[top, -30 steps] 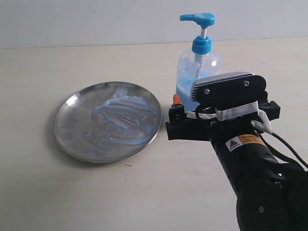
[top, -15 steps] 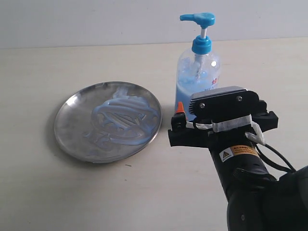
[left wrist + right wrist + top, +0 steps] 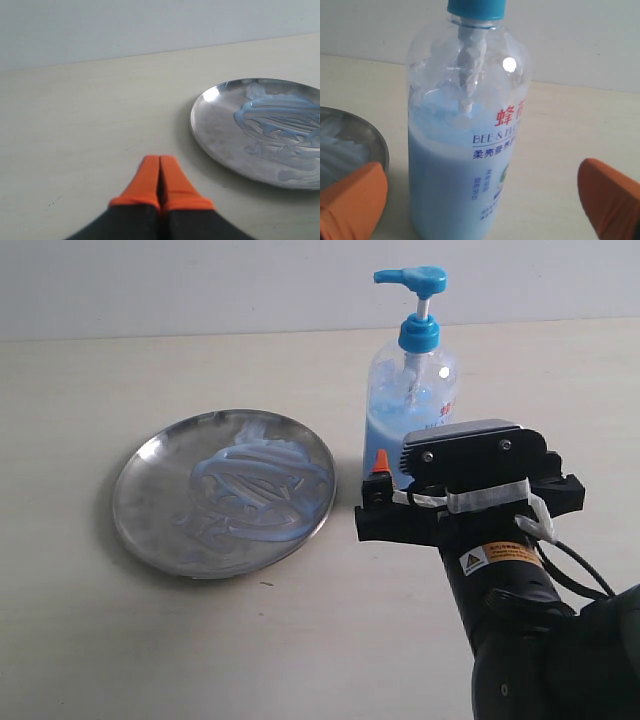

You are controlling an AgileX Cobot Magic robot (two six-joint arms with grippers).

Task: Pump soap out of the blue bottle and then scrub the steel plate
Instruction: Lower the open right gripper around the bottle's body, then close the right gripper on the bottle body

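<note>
The right fingers (image 3: 352,197) stand apart, 1 on each side of the blue bottle (image 3: 460,190), and neither touches it. Only the right wrist view shows that gap; in the exterior view the arm's black body hides all but 1 orange tip. The left fingers (image 3: 172,180) are pressed together over the tabletop (image 3: 75,125) near the steel plate (image 3: 150,502), and appear in the left wrist view alone. The bottle stands upright to the right of the plate, near it but apart. Pale blue soap (image 3: 255,490) streaks the plate's middle.
</note>
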